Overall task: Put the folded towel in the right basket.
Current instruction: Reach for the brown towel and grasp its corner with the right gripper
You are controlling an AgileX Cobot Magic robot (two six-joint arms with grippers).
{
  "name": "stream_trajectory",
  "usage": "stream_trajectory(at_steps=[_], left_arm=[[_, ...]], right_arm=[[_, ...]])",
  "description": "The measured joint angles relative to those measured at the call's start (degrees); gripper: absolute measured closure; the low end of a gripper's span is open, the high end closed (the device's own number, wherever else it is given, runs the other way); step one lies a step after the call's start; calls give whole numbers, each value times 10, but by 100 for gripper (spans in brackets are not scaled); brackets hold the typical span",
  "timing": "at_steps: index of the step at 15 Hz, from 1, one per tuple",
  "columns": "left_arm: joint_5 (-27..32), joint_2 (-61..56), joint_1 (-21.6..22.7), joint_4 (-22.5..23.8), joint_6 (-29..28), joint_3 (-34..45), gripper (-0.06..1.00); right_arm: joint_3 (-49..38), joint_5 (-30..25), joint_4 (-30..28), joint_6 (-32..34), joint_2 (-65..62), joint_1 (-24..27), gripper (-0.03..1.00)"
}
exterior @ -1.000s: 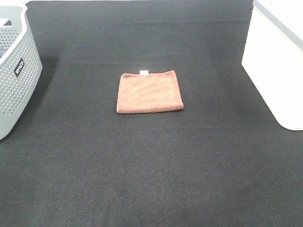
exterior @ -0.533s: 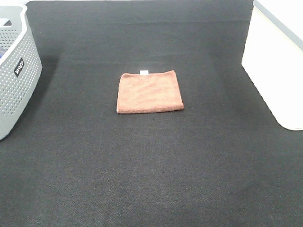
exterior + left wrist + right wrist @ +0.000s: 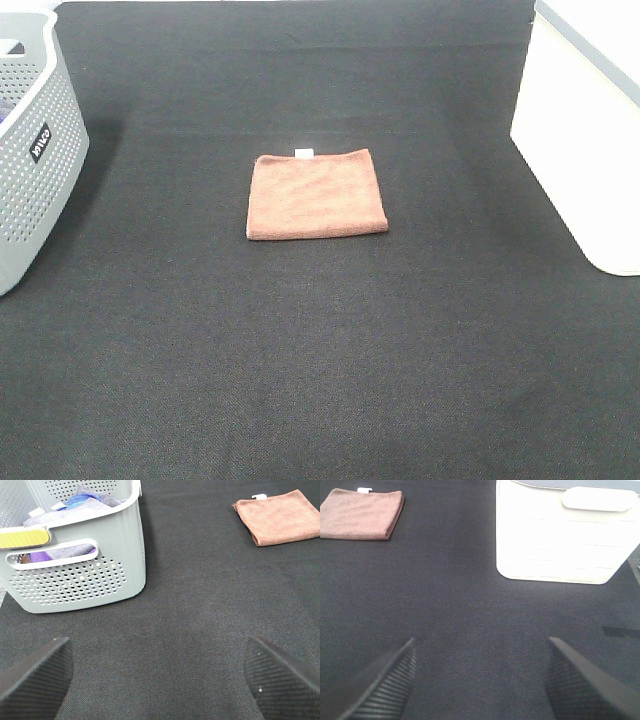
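Nothing of the task is showing as done yet: the folded towel point(image 3: 316, 194) is lying flat and square on the tabletop point(image 3: 320, 380), touching neither basket. The right fingers point(image 3: 387, 680) are standing partly open with only bare tabletop showing between them, and the left fingers point(image 3: 37, 675) are spreading wider, gripping nothing either (neither pair is appearing in the high view, so both arms are presumably sitting back out of its frame).

From the right fingers the towel is lying well ahead and off toward the left arm's side. The right basket point(image 3: 590, 150), white and smooth-walled, is standing ahead on the other side, nearer to them than the towel is. From the left fingers the towel is lying far ahead toward the right arm's side, while the grey basket point(image 3: 80, 575), holding some blue and purple cloths point(image 3: 80, 500), is standing near them.

So, judging from this, the whole job is waiting to be done: reaching out to the towel, closing on it, lifting it without letting the fold fall open, carrying it over the white rim and letting go inside. The right fingers are looking the better placed for it, being on the basket's side.
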State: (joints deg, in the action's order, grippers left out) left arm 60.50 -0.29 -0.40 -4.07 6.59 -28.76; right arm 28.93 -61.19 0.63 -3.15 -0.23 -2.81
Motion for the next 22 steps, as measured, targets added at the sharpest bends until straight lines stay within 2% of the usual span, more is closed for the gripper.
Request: stream_trajectory(at_steps=[7,9,12,14,17,22], left_arm=[[0,0,0,0,0,0,6],[0,0,0,0,0,0,6],[0,0,0,0,0,0,6],[0,0,0,0,0,0,6],[0,0,0,0,0,0,6],[0,0,0,0,0,0,6]], right_arm=[[1,3,0,0,2,0,30],[15,37,1,0,43,0,31],[62,112,32,-1,203,0,31],[107,132,58,-18,319,0,31],[198,133,108,-52,494,0,31],[406,110,198,-108,759,0,31]])
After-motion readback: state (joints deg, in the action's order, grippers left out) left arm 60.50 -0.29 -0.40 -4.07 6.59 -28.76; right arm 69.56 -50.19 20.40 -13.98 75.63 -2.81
